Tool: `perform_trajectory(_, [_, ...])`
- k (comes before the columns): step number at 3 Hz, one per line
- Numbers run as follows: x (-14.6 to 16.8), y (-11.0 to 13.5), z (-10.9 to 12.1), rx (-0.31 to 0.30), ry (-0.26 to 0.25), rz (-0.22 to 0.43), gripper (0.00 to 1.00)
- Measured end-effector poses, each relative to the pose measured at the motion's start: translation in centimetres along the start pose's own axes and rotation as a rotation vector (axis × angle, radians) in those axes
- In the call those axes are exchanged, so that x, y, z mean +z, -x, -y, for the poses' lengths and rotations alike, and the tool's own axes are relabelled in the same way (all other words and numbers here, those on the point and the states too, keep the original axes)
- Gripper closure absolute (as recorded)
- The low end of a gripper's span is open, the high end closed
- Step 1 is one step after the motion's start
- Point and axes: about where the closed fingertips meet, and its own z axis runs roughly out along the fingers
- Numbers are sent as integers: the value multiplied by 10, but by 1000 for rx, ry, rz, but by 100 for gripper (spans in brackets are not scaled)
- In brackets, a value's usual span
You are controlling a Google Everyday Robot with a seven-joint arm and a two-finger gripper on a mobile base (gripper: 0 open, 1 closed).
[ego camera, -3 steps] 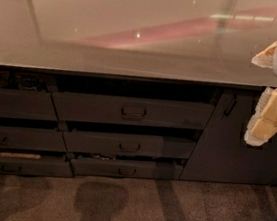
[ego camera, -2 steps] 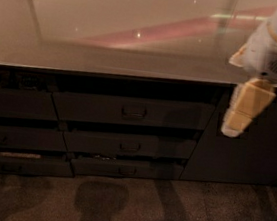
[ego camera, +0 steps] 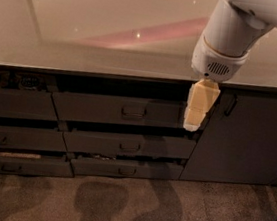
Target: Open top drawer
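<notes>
Under the countertop, centre stack: top drawer [ego camera: 98, 110], the widest and tallest dark grey front, uppermost of three.
Drawer handle: a dark loop handle [ego camera: 133, 112] sits at the middle of that front, apart from the gripper.
Drawer gap: a dark band lies between the front's upper edge and the countertop's edge; how far out the drawer stands cannot be told.
Gripper: the gripper [ego camera: 193, 123] hangs tip down in front of the right end of the top drawer, well right of the handle; it is pale yellow and seen from one side.
Grip: whether it is parted or closed does not show from this side.
Contact: whether the tip touches the front cannot be told.
Arm: the white arm [ego camera: 228, 38] comes in from the upper right, above the countertop, with a small vent grille just above the gripper.
Lower fronts: middle drawer [ego camera: 99, 143] and bottom drawer [ego camera: 96, 168] are each shorter and narrower, with like handles, their left ends stepped inward.
Countertop: the countertop [ego camera: 87, 35] is a pale, glossy slab with a pink streak reflected across it.
Left stack: the left stack [ego camera: 13, 103] has three dark handled fronts; small things show in the gap above the top one, and a pale long thing lies above the lowest.
Cabinet door: the cabinet door [ego camera: 250, 141] is a plain dark panel right of the gripper, with an upright handle near its left edge.
Carpet: the carpet [ego camera: 226, 219] is brownish, with two dark shadows in front of the centre stack.
</notes>
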Motion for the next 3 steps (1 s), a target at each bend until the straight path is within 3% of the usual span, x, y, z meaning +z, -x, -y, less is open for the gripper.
perform_trajectory(1, [1,1,1,-22,21,58,0])
perform_trajectory(2, [8,-1,11,-68,63,230,0])
perform_trajectory(3, [9,10,6,-186,123,413,0])
